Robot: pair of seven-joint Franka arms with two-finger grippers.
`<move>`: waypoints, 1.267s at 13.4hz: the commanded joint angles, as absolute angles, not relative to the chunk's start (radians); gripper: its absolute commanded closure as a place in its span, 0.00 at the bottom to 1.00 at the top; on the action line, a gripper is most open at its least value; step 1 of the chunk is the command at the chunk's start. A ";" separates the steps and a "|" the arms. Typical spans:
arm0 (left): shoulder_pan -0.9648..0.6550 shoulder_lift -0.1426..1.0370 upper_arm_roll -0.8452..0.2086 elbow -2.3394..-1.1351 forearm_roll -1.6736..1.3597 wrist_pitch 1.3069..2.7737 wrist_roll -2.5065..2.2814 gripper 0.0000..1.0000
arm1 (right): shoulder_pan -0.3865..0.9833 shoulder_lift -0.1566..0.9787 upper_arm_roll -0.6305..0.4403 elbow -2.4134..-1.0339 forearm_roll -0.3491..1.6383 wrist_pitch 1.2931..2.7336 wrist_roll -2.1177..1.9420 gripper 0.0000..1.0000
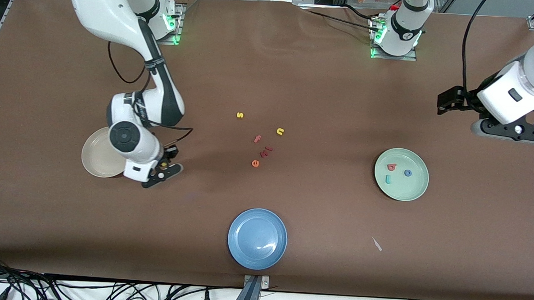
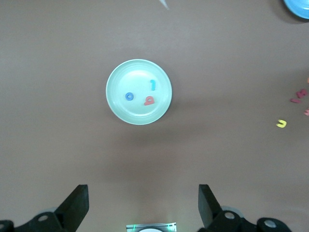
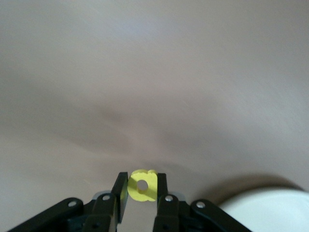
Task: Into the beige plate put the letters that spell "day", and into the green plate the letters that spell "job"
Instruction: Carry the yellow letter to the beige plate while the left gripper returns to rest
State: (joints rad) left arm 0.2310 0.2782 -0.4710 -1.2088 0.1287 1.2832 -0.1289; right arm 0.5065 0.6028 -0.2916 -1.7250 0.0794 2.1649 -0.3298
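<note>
Front view gives us the brown surface [image 1: 297,79] first, then the three plates on it. At the right arm's end lies the beige plate [image 1: 96,158], partly covered by that arm's wrist; we cannot see whether any letter lies in it. The green plate [image 1: 401,174] sits toward the left arm's end and holds the red-pink "b" [image 1: 391,166], the blue "o" [image 1: 408,173] and the teal "j" [image 1: 388,178], so we judge "job" done. A blue plate [image 1: 257,239], nearest the camera, takes no part.

Our right hand [image 1: 165,166] hangs just beside the beige plate's rim, its fingers clamped on the yellow "a" [image 3: 143,185]; dropping it into that plate looks like the step in hand. The green "d" and teal "y" we cannot find in any view. Our left hand [image 2: 142,205] waits high over the surface with its fingers wide apart, holding nothing.

Loose letters in mid-surface, among them a yellow "s" [image 1: 239,115], yellow "n" [image 1: 280,131] and orange "e" [image 1: 255,163], should stay.
</note>
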 commanded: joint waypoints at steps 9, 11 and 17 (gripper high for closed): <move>-0.089 -0.072 -0.026 -1.699 -0.011 1.563 -0.078 0.00 | 0.382 0.588 -0.413 -1.759 0.086 2.036 -0.469 0.00; -0.086 -0.119 -0.026 -1.778 -0.009 1.624 -0.078 0.00 | 0.416 0.577 -0.408 -1.727 0.086 1.999 -0.465 0.00; -0.091 -0.104 -0.035 -1.741 -0.008 1.628 -0.080 0.00 | 0.492 0.577 -0.407 -1.585 0.091 1.801 -0.301 0.00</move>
